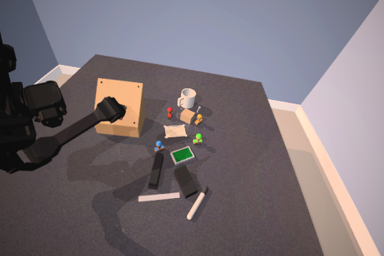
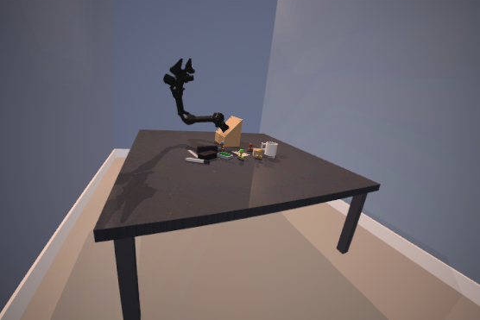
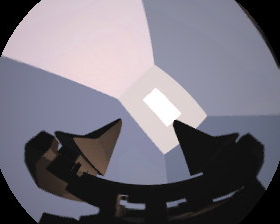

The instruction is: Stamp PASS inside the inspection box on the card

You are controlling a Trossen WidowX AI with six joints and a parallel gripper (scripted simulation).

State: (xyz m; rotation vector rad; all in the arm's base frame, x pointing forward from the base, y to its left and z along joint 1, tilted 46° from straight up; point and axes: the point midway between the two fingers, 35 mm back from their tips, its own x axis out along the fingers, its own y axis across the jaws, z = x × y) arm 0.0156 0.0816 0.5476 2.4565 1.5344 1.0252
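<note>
My gripper (image 2: 186,61) (image 3: 148,122) is open and empty, raised high above the table and pointing up. The ink pad (image 1: 183,154) (image 2: 225,155) is green in a pale tray. The pale card (image 1: 175,131) lies behind it in the top view; its box and any print are too small to make out. Four small round-knobbed stamps stand around them: green (image 1: 198,136) (image 2: 242,152), blue (image 1: 159,144), red (image 1: 170,110) (image 2: 250,146) and orange (image 1: 199,116). Their lettering cannot be read, so I cannot tell which is PASS.
A wooden sloped block (image 1: 121,92) (image 2: 235,132) stands under the arm. A white mug (image 1: 188,99) (image 2: 271,149) and small tan box (image 1: 187,116) are behind the card. A black bar (image 1: 156,171), black block (image 1: 186,181), white strip (image 1: 159,197) and marker (image 1: 197,205) lie near the pad.
</note>
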